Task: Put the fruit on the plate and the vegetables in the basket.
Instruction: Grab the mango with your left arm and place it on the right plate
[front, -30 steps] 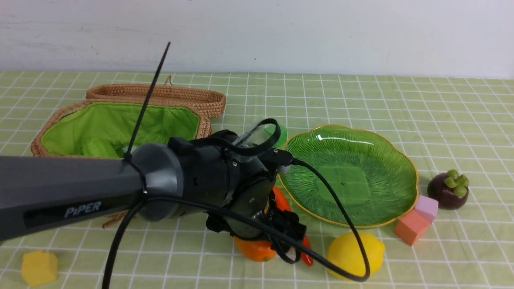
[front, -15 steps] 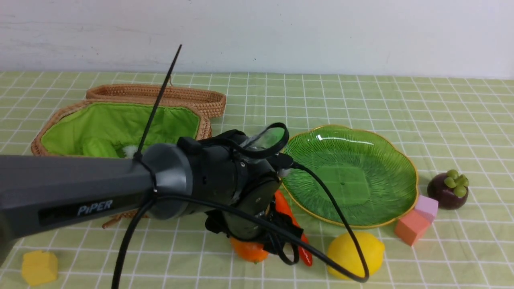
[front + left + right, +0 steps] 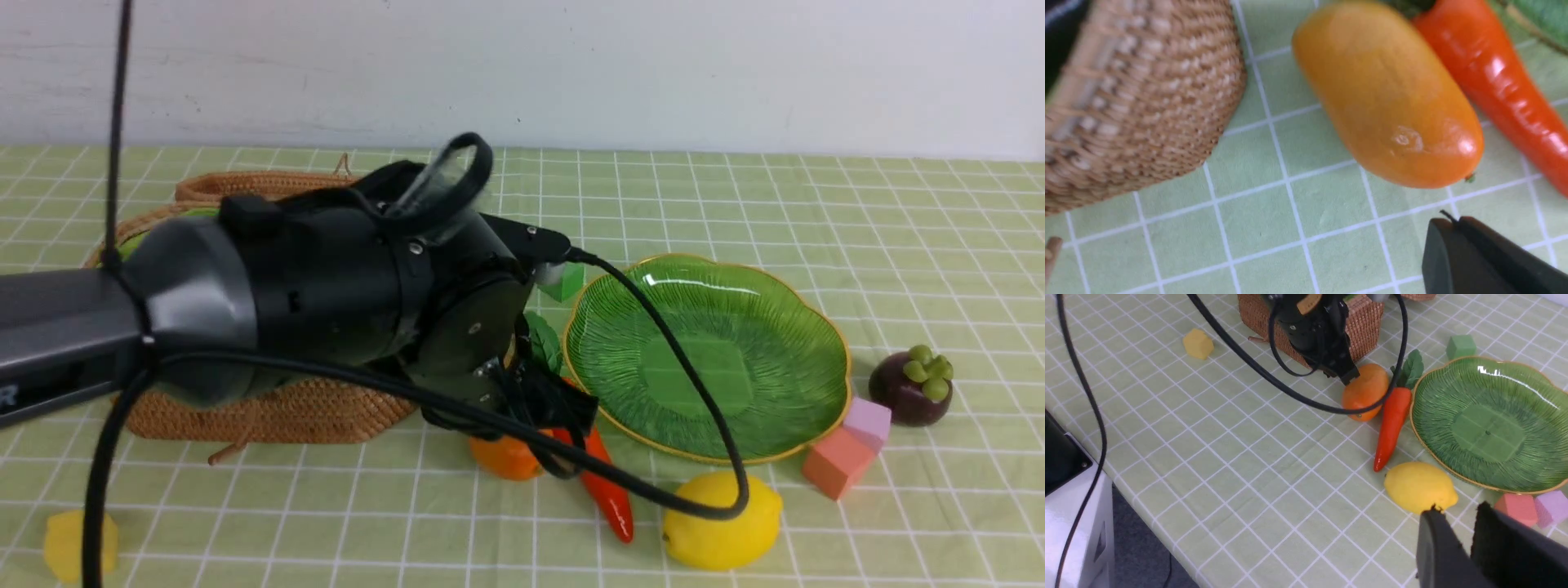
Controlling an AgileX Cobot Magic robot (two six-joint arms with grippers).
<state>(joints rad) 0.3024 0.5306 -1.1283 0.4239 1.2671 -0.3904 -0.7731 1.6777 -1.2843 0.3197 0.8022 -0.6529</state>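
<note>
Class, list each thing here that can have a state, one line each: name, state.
basket: lid open, inside not visible
plate: empty
left gripper: shut, empty
right gripper: slightly open, empty
mango: lying on cloth, not plated
carrot: lying on cloth, outside basket
lemon: on cloth
mangosteen: upright on cloth

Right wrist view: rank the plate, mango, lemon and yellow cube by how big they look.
1. plate, clearly largest.
2. lemon, then mango; the lemon lies nearer the camera.
3. yellow cube, smallest, though farthest away.
</note>
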